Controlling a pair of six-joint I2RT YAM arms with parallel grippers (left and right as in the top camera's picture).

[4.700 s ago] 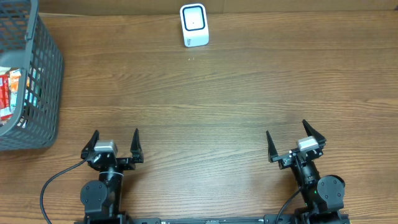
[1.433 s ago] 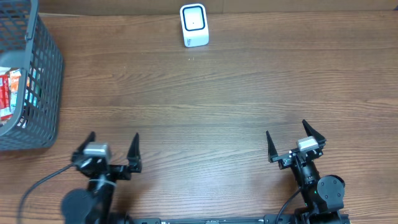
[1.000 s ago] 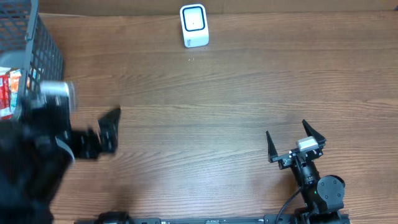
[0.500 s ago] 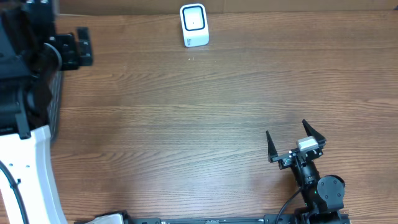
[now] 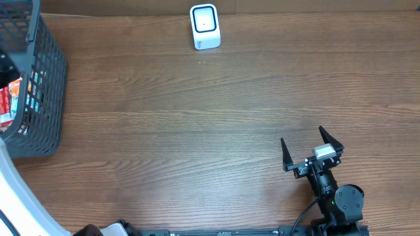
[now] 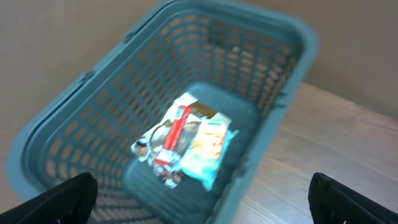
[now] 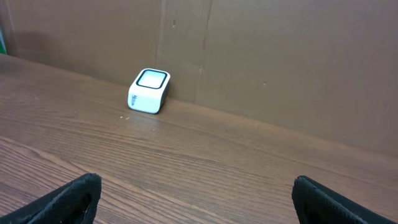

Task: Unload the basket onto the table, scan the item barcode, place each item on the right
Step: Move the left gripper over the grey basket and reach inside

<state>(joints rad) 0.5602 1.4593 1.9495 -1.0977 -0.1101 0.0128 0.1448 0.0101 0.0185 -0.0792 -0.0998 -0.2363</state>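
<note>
The left gripper (image 6: 202,194) hangs over the basket (image 5: 46,78) at the table's far-left corner, fingers wide and empty, placed, I judge, to reach the snack packets (image 6: 186,142) lying on the basket floor. The scanner (image 5: 205,27) stands at the far edge, window upward. The right gripper (image 5: 308,149) rests near the front edge, fingers wide, holding nothing. The left wrist view is blurred: no barcode shows, the packet count is unclear, and overhead the basket is cut off.
</note>
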